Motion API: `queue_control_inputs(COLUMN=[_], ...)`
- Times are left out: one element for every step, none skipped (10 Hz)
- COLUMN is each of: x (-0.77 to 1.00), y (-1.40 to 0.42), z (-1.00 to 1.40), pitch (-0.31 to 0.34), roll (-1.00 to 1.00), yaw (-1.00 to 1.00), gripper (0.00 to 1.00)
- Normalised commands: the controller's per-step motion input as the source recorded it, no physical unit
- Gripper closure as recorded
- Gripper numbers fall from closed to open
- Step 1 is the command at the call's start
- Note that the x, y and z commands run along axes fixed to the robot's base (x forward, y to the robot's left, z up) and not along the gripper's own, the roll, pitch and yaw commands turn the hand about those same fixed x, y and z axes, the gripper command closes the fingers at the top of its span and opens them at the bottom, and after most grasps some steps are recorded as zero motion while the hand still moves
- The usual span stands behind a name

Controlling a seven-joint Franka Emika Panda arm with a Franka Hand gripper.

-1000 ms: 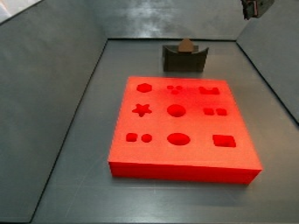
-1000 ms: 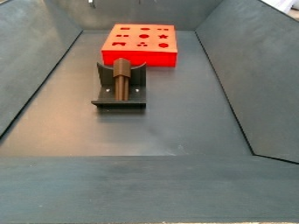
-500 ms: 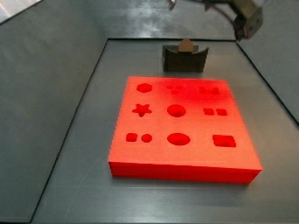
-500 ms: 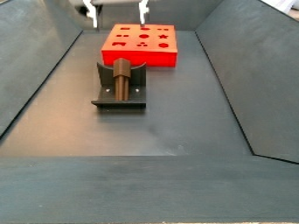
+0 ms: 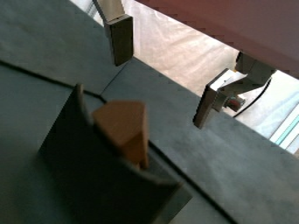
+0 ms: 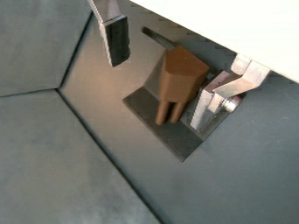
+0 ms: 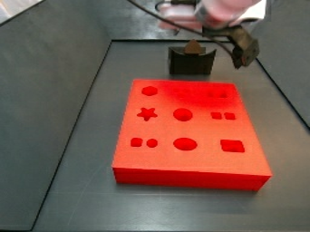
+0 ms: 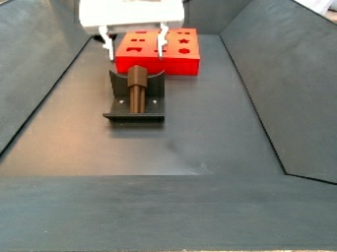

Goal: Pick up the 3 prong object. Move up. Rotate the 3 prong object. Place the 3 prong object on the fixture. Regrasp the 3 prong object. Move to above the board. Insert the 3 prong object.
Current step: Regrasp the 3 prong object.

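The 3 prong object [image 8: 137,89], a small brown block, rests in the dark fixture [image 8: 132,112] in front of the red board [image 8: 186,58]. In a side view it stands up out of the fixture [image 7: 182,64] as a brown tip [image 7: 191,45] behind the board [image 7: 182,136]. My gripper [image 8: 133,44] hangs open just above and behind it, also seen lowered at the fixture's far side [image 7: 218,41]. Both wrist views show the open gripper [image 5: 163,70] [image 6: 163,74], its jaws wide apart with nothing between them. The brown piece [image 5: 124,129] [image 6: 177,80] lies below on the fixture [image 5: 82,171] [image 6: 149,107].
Grey sloping walls [image 8: 39,89] enclose the floor [image 8: 198,138] on all sides. The board's shaped holes [image 7: 184,114] face up. The gripper's white body [image 8: 132,12] hides part of the board in a side view.
The gripper has come down from the top of the views to just above the fixture, still open. The brown piece and the board have not moved.
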Motion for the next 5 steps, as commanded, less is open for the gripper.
queue_control_inputs(x=[0.09, 0.09, 0.08, 0.08, 0.07], y=[0.03, 0.02, 0.01, 0.01, 0.01], z=[-0.98, -0.78, -0.64, -0.54, -0.37], pitch=[-0.033, -0.010, 0.005, 0.011, 0.008], roll=[0.05, 0.06, 0.06, 0.06, 0.06], yaw=[-0.04, -0.03, -0.02, -0.01, 0.01], gripper=[0.00, 0.00, 0.00, 0.00, 0.00])
